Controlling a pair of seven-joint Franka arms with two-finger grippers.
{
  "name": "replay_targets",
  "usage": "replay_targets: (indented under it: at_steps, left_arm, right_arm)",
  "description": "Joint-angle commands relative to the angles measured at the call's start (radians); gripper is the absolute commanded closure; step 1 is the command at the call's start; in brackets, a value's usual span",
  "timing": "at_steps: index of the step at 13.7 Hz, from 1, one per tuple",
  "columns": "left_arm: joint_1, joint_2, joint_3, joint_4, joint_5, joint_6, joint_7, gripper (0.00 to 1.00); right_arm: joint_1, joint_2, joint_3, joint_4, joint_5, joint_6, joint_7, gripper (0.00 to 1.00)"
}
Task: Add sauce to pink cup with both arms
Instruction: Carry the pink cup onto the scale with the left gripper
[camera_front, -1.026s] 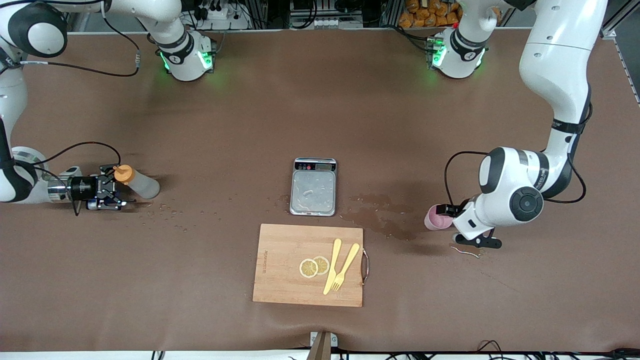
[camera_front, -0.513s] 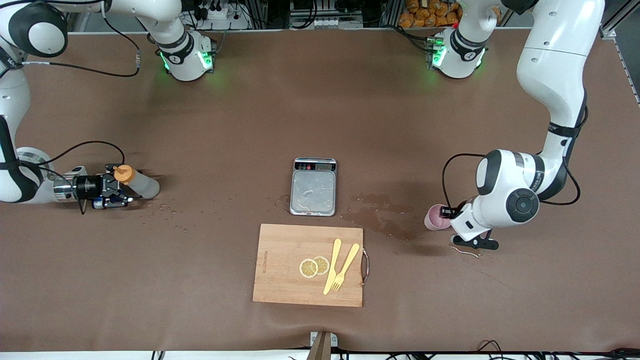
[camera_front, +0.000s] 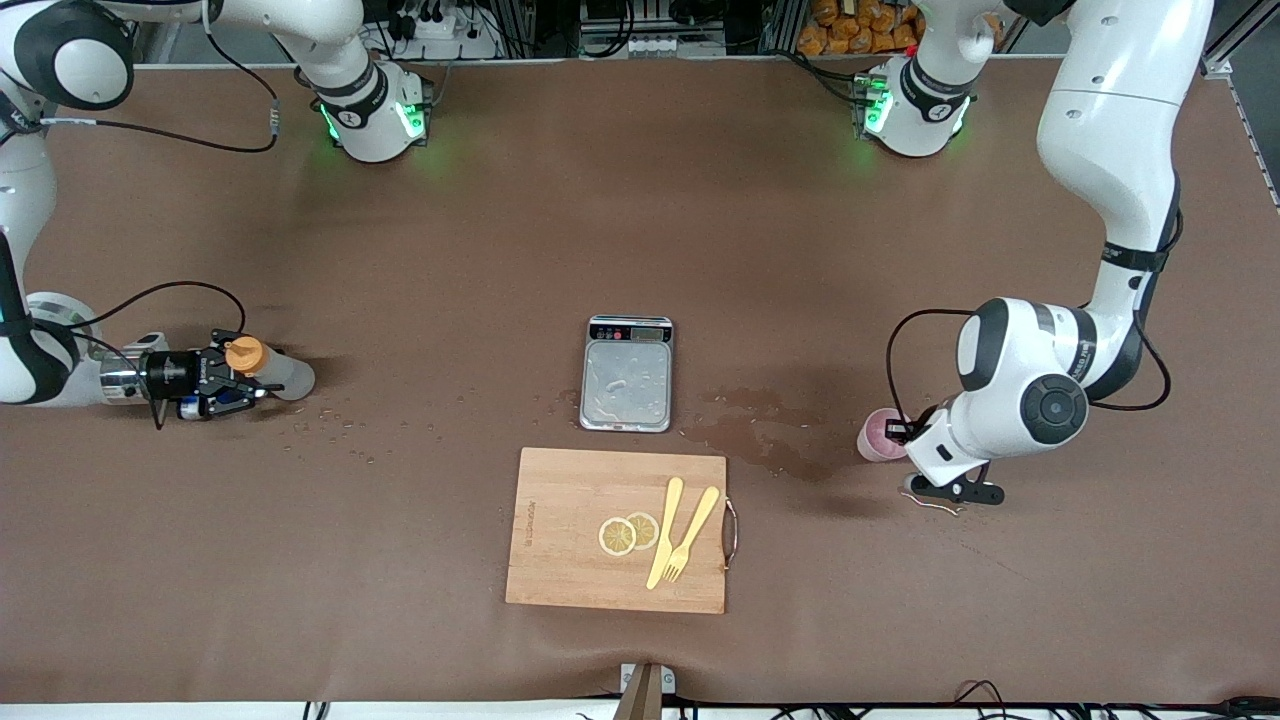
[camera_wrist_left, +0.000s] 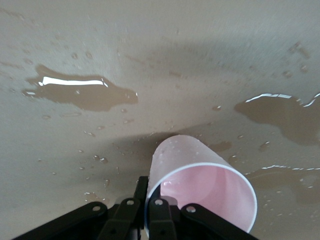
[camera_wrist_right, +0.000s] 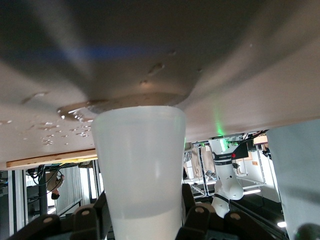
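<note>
The sauce bottle (camera_front: 280, 372), whitish with an orange cap (camera_front: 245, 354), lies low over the table at the right arm's end. My right gripper (camera_front: 241, 373) is shut on it just below the cap. In the right wrist view the bottle (camera_wrist_right: 139, 160) fills the gap between the fingers (camera_wrist_right: 189, 202). The pink cup (camera_front: 878, 438) is at the left arm's end, beside a wet patch. My left gripper (camera_front: 900, 433) is shut on its rim. In the left wrist view (camera_wrist_left: 148, 194) one finger is inside the cup (camera_wrist_left: 200, 172) and one outside; the cup is tilted, its mouth toward the camera.
A grey kitchen scale (camera_front: 627, 375) sits mid-table. A wooden cutting board (camera_front: 570, 530) nearer the camera holds lemon slices (camera_front: 628, 532) and a wooden fork and knife (camera_front: 685, 535). Wet patches (camera_front: 760, 440) lie between scale and cup. Droplets (camera_front: 335, 420) lie near the bottle.
The right gripper closed around the bottle's neck and drew it slightly toward the right arm's end. The left gripper and the pink cup shifted slightly toward the left arm's end.
</note>
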Motion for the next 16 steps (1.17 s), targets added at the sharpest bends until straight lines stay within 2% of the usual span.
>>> replay_targets:
  at_steps: [1,3,7,10,12,14,16]
  left_arm:
    - [-0.007,-0.098,-0.028,-0.018,-0.027,-0.035,-0.044,1.00]
    - [-0.009,-0.125,-0.105,-0.013,-0.035,-0.069,-0.181,1.00]
    - [-0.048,-0.118,-0.269,0.028,-0.032,-0.070,-0.510,1.00]
    - [-0.195,-0.090,-0.274,0.077,-0.023,-0.070,-0.717,1.00]
    - [-0.255,-0.060,-0.273,0.105,-0.029,-0.069,-0.756,1.00]
    - [-0.298,0.015,-0.268,0.169,-0.021,-0.063,-0.796,1.00]
    - [-0.364,0.069,-0.219,0.205,-0.009,-0.053,-0.820,1.00]
  right_arm:
    - [0.018,-0.052,-0.007,0.005,0.005,-0.001,0.054,0.50]
    - [0.046,-0.081,-0.016,0.007,-0.001,0.016,0.074,0.50]
    - [0.093,-0.167,-0.017,0.007,-0.047,0.065,0.184,0.50]
    - [0.129,-0.233,-0.017,-0.002,-0.100,0.105,0.250,0.50]
    - [0.153,-0.268,-0.017,-0.009,-0.125,0.122,0.296,0.50]
    - [0.181,-0.300,-0.017,-0.015,-0.151,0.145,0.345,0.50]
    - [0.213,-0.325,-0.016,-0.041,-0.167,0.182,0.390,0.50]
